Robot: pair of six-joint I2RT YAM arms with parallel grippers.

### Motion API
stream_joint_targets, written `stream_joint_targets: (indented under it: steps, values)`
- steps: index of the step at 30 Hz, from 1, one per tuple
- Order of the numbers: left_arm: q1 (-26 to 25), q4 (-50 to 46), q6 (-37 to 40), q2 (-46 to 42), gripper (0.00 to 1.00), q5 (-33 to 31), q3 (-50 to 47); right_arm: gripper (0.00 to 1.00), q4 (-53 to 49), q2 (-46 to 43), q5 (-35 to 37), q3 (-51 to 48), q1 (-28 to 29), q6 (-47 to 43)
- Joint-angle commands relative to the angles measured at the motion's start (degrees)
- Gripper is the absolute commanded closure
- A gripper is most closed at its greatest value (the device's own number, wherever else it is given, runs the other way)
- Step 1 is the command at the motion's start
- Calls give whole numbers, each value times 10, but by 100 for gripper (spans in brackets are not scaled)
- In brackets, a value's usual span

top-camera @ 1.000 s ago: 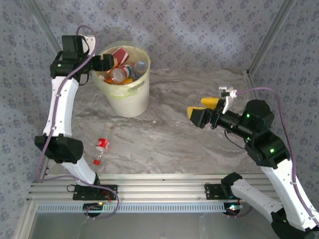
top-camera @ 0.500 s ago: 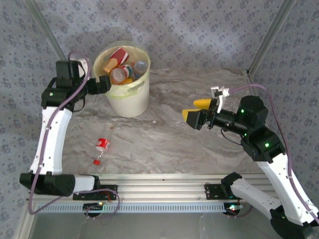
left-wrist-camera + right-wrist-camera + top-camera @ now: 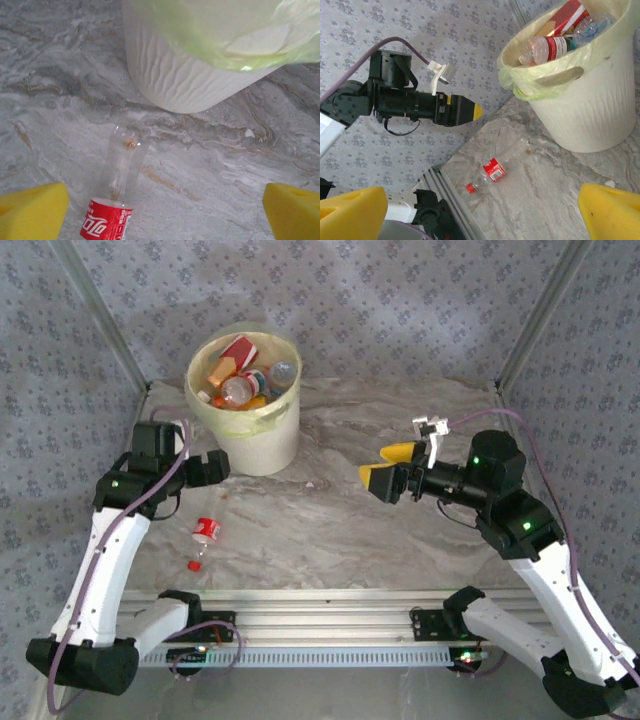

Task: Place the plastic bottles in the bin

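Top external view: our left hand (image 3: 207, 468), a second ago at the rim of the bin (image 3: 262, 445), has swung down beside the bin's wall. Its pads (image 3: 32, 212) stand wide apart and hold nothing. The last bottle (image 3: 203, 536) on the desk (image 3: 330, 530) lies just below the hand, beyond the pads. Our right hand (image 3: 386, 466) hovers spread and empty, well apart. We judge one drop finished and one pick remaining.
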Motion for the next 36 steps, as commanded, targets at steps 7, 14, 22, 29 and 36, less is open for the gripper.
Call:
stream_joint_targets:
  steps: [7,14,22,29,36]
  values:
    - [-4,-22,-69,-10,0,-14,-96,0,-2,0,24,-59,7,10]
    - [-4,-17,-75,51,0,-7,-144,0,14,3,35,-86,9,11]
    - [-2,46,-88,134,2,-23,-190,0,27,9,29,-104,10,14]
    - [0,62,-85,179,5,-50,-196,0,40,7,27,-125,12,24]
    - [-1,75,-90,206,14,-45,-207,0,34,2,34,-130,13,22]
